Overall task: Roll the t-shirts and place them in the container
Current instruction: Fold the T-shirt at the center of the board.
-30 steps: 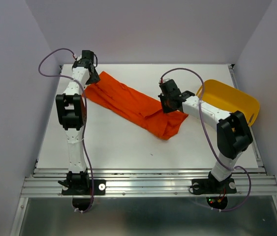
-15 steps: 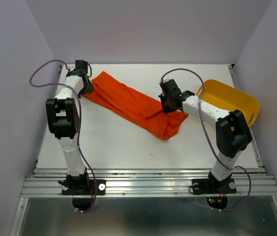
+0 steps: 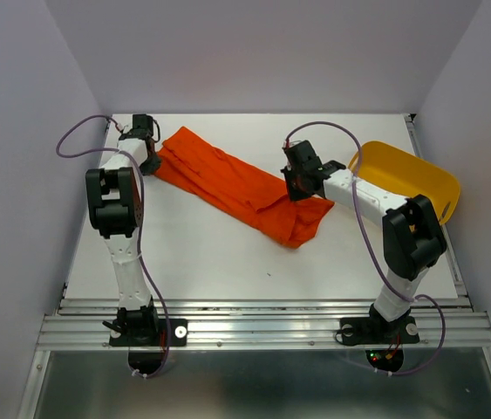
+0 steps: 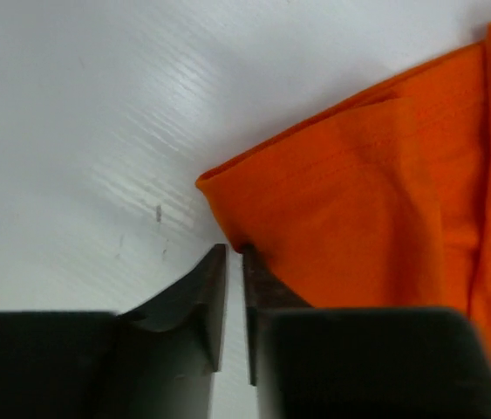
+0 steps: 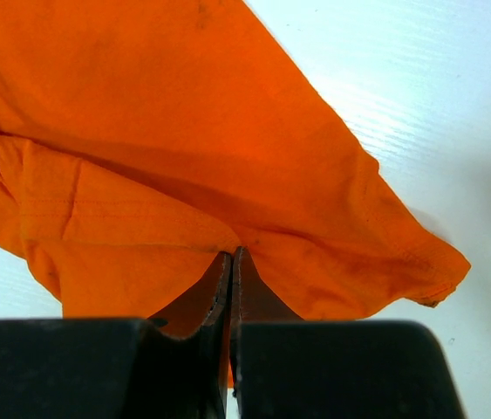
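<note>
The orange-red t-shirt (image 3: 236, 183) lies bunched in a long diagonal band across the white table, from far left to centre right. My left gripper (image 3: 150, 162) sits low at its far-left corner. In the left wrist view the left gripper (image 4: 235, 251) has its jaws a thin slit apart with bare table showing between them, and the t-shirt (image 4: 385, 201) hem touches the right fingertip (image 4: 254, 262). My right gripper (image 3: 303, 194) is at the band's right end. There the right gripper (image 5: 232, 255) is shut on a pinch of the t-shirt (image 5: 184, 131), and the fabric tents up at the tips.
A yellow tub (image 3: 406, 179) stands at the right, just behind the right forearm. The table (image 3: 228, 253) shows bare white surface in front of the shirt. Purple-grey walls close in the left, back and right sides.
The left gripper has shifted left and down to the shirt's corner, and its jaws have narrowed from wide to a slit. The right gripper has kept its hold and barely moved.
</note>
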